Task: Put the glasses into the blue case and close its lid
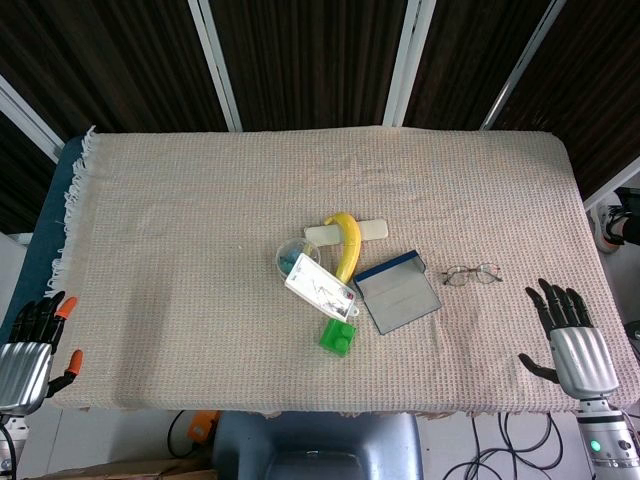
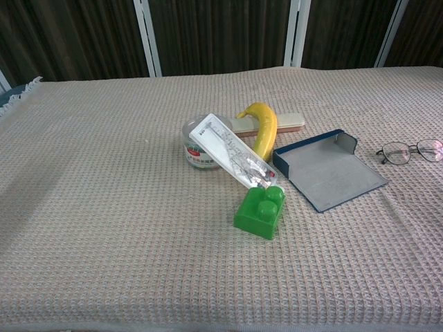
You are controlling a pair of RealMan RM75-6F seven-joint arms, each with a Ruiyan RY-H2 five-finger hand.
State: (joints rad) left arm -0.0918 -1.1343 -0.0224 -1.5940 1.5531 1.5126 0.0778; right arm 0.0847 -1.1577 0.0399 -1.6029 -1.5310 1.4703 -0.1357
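Glasses (image 1: 472, 273) lie flat on the woven cloth of the tabletop (image 1: 200, 200), just right of the blue case (image 1: 398, 294), which sits open with its lid folded flat toward the near side; nothing has been lifted yet; your right robot hand (image 1: 570, 335) hovers at the near right edge with fingers spread and nothing in it, and your left robot hand (image 1: 35, 345) hovers at the near left corner, equally empty with fingers apart; the frames are thin wire, so a grasp from above could press them into the cloth or slip off, and a squeeze on the lenses may bend the arms; the case looks light, so pushing the glasses in may slide it left into the green block (image 1: 338, 335) and the banana (image 1: 347, 242); steady it with your left robot hand if you can; watch that an unfolded arm doesn't catch the case's raised rim and stop the lid closing.
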